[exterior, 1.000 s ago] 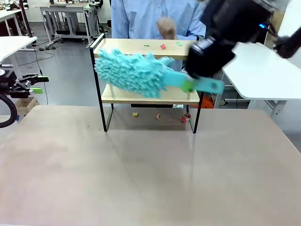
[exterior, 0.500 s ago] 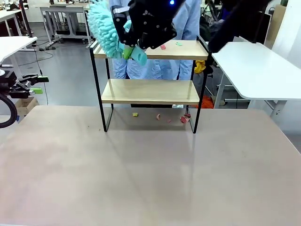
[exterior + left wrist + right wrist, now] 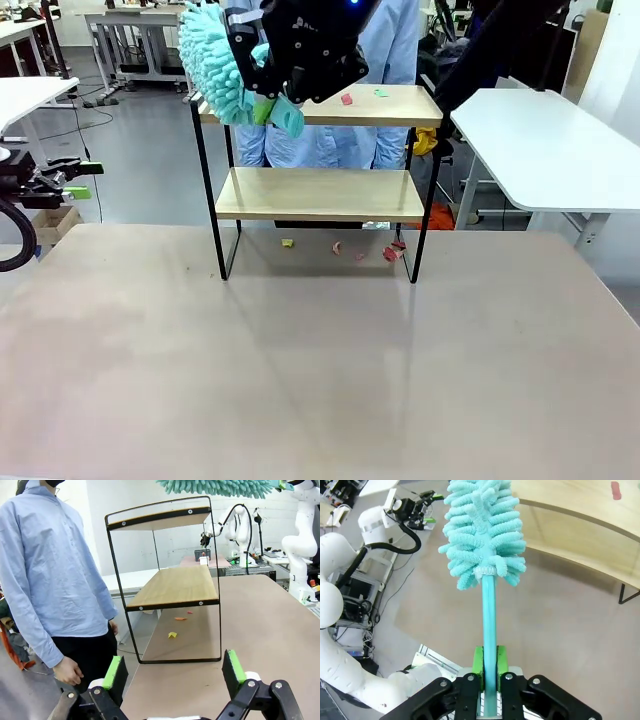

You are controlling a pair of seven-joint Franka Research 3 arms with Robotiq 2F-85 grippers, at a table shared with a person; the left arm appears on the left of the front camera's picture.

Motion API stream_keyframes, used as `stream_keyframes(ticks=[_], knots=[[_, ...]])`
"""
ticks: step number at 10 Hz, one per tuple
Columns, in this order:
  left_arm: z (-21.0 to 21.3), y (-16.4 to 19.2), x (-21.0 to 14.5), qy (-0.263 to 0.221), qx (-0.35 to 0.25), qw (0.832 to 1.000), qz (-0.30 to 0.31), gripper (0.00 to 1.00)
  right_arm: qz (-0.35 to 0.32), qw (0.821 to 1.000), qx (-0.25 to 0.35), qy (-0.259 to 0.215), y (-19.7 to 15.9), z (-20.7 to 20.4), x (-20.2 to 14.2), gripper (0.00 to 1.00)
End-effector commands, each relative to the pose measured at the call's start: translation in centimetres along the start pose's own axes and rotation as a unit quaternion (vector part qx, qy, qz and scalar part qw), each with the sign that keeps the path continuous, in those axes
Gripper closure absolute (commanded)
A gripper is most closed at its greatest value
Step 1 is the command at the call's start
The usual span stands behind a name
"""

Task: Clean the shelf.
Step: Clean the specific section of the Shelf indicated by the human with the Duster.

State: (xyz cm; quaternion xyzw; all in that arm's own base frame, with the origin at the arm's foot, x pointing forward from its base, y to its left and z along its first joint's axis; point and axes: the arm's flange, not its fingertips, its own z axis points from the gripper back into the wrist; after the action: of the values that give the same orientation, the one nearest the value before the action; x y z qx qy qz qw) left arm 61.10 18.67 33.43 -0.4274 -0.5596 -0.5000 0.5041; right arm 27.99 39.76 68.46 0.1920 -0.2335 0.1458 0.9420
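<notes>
holding the fluffy duster (image 3: 482, 540) by its stiff handle (image 3: 489, 610), the right gripper (image 3: 490, 657) was clamped tight; left gripper (image 3: 172, 672) gaped empty. shelf (image 3: 320, 193) looked light, probably tippy.

Robotics lab, prob.: rows of white worktables (image 3: 545, 140), equip. benches (image 3: 130, 35) in bkgd, bare grey floor (image 3: 150, 160).

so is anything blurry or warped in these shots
Front view: sharp, the duster barely blurred, faint sheen on the table; left wrist view: wide-angle lens bows the shelf frame; right wrist view: duster crisp, shelf board edge curved.
</notes>
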Motion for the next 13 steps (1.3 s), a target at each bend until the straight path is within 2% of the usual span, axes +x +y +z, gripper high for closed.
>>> stream_keyframes(ticks=[1,2,3,7,11,13], knots=[[-0.1,0.0,0.4,0.0,-0.001,1.0,-0.002,0.0,-0.001,1.0,-0.001,0.001,-0.1,-0.2,0.2,0.87],[-0.1,0.0,0.4,0.0,-0.001,1.0,-0.002,0.0,0.008,0.999,-0.037,-0.003,2.1,0.1,2.2,0.87],[-0.1,0.0,0.4,0.0,-0.001,1.0,-0.002,0.0,-0.017,0.998,-0.053,0.008,3.2,-0.3,4.7,0.87],[-0.1,0.0,0.4,0.0,-0.001,1.0,-0.002,0.0,-0.067,0.993,-0.092,0.027,6.8,-2.1,12.1,0.87],[-0.1,0.0,0.4,0.0,-0.001,1.0,-0.002,0.0,-0.103,0.984,-0.138,0.042,6.9,-6.2,15.6,0.87],[-0.1,0.0,0.4,0.0,-0.001,1.0,-0.002,0.0,-0.102,0.982,-0.146,0.065,6.7,-8.0,15.5,0.87]])
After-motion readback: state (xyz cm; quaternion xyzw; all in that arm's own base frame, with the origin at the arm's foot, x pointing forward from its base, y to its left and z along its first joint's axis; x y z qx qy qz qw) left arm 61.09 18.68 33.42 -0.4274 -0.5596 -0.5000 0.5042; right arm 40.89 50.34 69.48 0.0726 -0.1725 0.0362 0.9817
